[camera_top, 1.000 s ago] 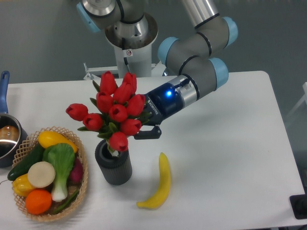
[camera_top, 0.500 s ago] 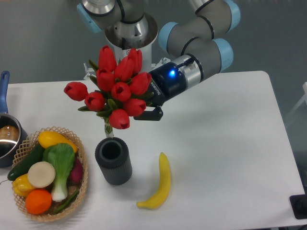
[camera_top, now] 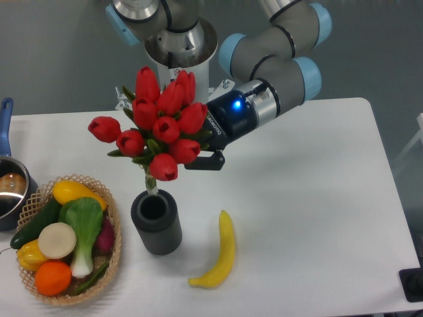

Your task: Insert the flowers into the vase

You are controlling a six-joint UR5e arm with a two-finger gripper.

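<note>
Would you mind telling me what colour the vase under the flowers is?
The vase is dark grey, nearly black, with a ribbed wall; the fixed camera view shows it.

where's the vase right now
The vase stands on the white table, left of centre in the camera view, between the wicker basket and the banana, below the held flowers.

Wicker basket point(camera_top: 114, 232) w/ veg front left; banana point(camera_top: 219, 254) front centre; pot point(camera_top: 9, 191) at left edge.

Probably a robotics lab: an industrial arm point(camera_top: 264, 72) is mounted at the top centre behind a plain white bench point(camera_top: 317, 211) against a bare grey wall, with staged props (a wicker basket point(camera_top: 112, 244) of seemingly fake vegetables, lower left).
</note>
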